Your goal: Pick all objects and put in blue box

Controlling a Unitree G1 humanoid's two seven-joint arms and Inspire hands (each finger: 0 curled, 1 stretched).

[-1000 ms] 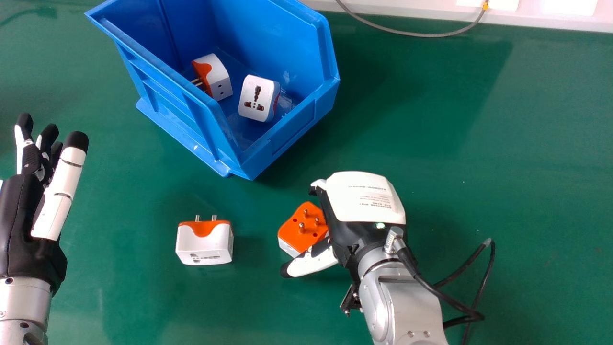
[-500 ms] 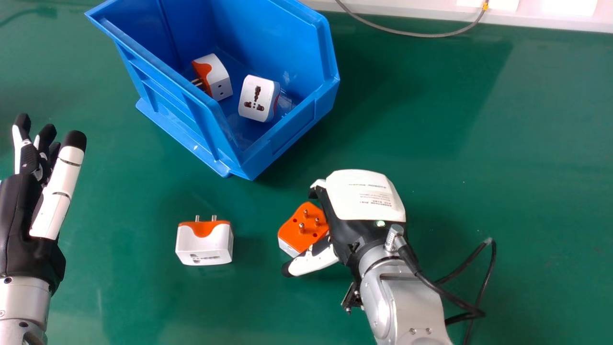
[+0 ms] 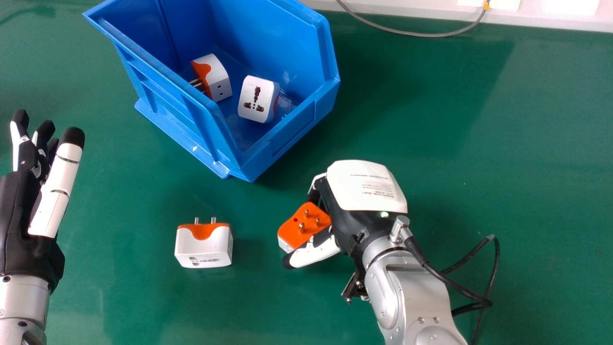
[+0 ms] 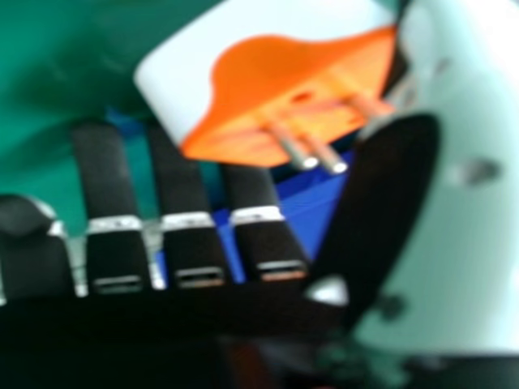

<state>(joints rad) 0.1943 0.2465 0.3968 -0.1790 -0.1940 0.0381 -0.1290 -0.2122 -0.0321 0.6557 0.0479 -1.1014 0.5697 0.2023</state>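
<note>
From where I stand, the right robot hand [image 3: 366, 191] is closed around one white-and-orange adapter [image 3: 291, 231], its thumb [image 3: 313, 254] across the near side and its fingers [image 4: 184, 182] on the far side. The adapter's orange face looks up, with three metal pins sticking out; I can't tell whether it touches the desk [image 3: 459, 139] or sits slightly above it.

Over on the robot's left, the left robot hand [image 3: 21, 225] is open, its fingers extended away from the robot, well apart from everything else.

A second adapter [image 3: 206, 249] lies on the desk between the two hands, its orange side and pins facing away from the robot and its socket face turned toward the robot.

Beyond them is the blue box [image 3: 297, 128], set at an angle on the desk, and there are two more adapters in it: one [image 3: 220, 86] on its side, pins toward the robot's left, and just beside it another [image 3: 248, 91] showing its socket holes. Along the far edge runs a grey cable [image 3: 407, 32]; a black cable [image 3: 450, 283] loops by the right forearm [image 3: 407, 302].
</note>
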